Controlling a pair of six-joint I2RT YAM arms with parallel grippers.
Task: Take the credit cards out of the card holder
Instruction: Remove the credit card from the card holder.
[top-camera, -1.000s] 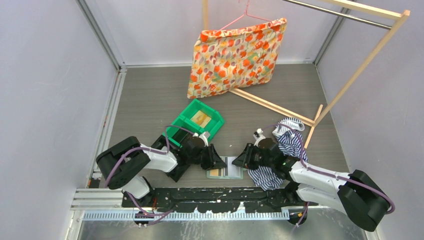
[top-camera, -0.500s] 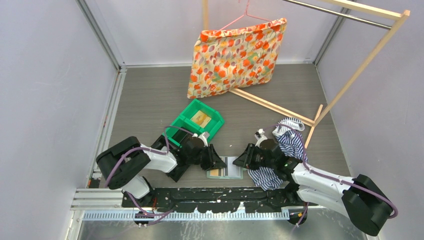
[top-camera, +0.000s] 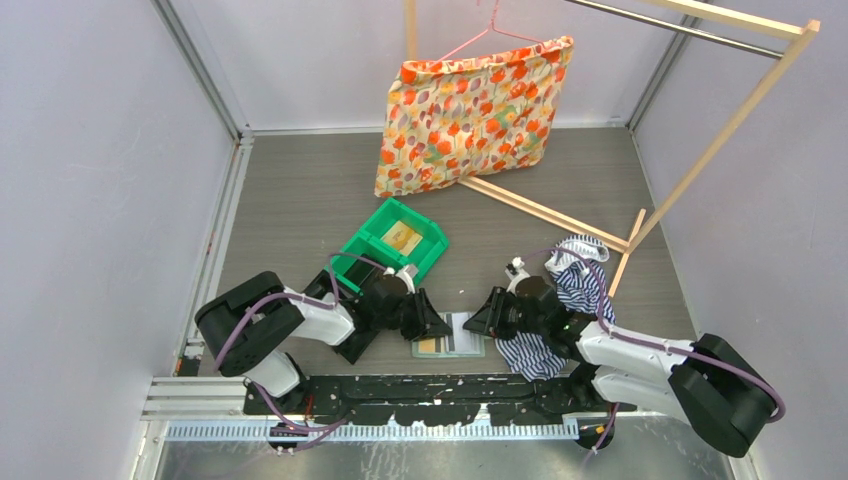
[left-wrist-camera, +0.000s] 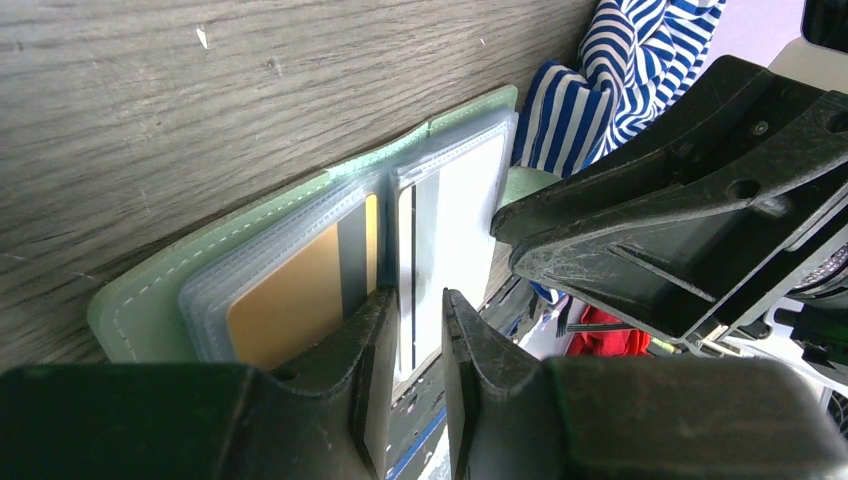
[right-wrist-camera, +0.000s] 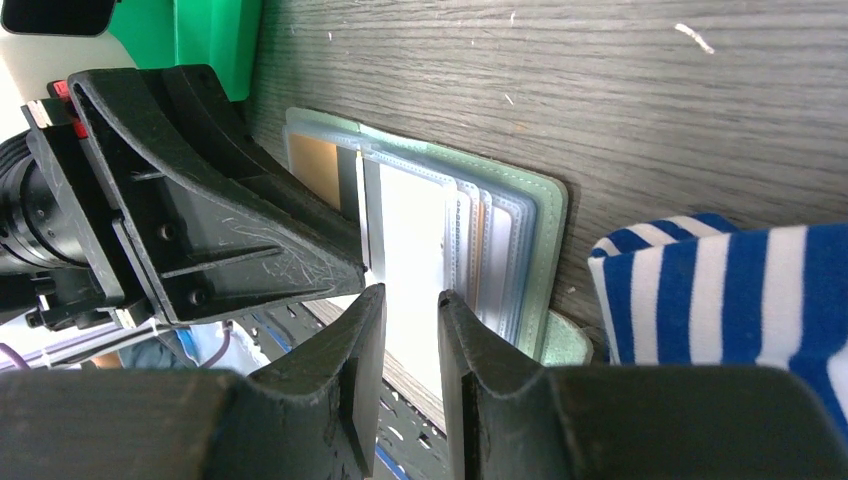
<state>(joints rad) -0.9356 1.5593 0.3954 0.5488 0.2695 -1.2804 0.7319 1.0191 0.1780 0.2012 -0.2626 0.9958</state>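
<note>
Change since the earlier frame: only the right arm's rear link has swung slightly inward; both grippers and the card holder have stayed put. Item one, nearest you: the card holder, open flat at the near edge of the table, between the two grippers. Its long axis runs across from one gripper to the other, and its clear leaves are fanned. Item two: the credit cards, not yet out. You have a gold card in the half toward the left arm and a white card at the centre fold. The right wrist view shows further leaves stacked beyond the white card. Item three: the left gripper, its tips over the line where gold meets white, jaws a narrow slit apart. You cannot tell whether they nip a leaf. Item four: the right gripper, facing it, poised over the white card, jaws likewise nearly together, grip not readable. Judgement: the white card lies directly between both tips, with neither arm clearly nearer. The gold card is the left arm's. Item five: a blue-striped cloth just beyond the holder's right end. Item six, farther: a green bin behind the left gripper. Item seven, farthest: a floral bag on a wooden rack.
</note>
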